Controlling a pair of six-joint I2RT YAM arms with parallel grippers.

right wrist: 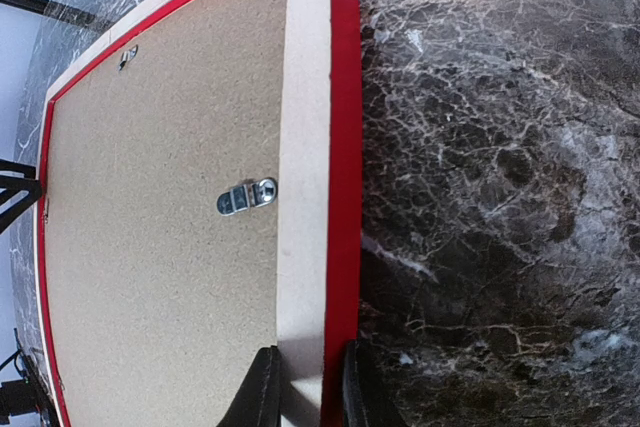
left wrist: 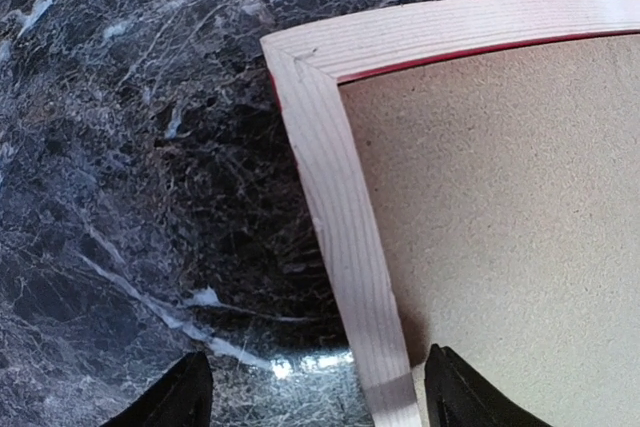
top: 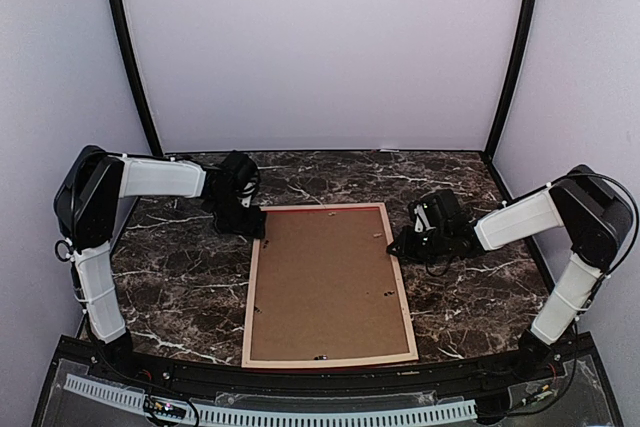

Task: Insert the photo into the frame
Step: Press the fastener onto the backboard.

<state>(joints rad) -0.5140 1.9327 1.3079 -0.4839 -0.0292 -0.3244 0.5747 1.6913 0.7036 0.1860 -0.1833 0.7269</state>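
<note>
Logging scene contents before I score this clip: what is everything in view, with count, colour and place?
thin-railed rectangular picture frame: one, pale wood back with a red edge, lying face down mid-table.
plain brown backing board: one, brown, sitting inside the frame.
small silver metal clip: one clear, silver, on the backing board near the right rail; other fittings are too small to tell.
dark marble-patterned table: one, black-brown with white veins, under everything.
photo: none in view.
left gripper: one, black, open, astride the frame's left rail near its far corner.
right gripper: one, black, shut on the frame's right rail toward its far end.
</note>
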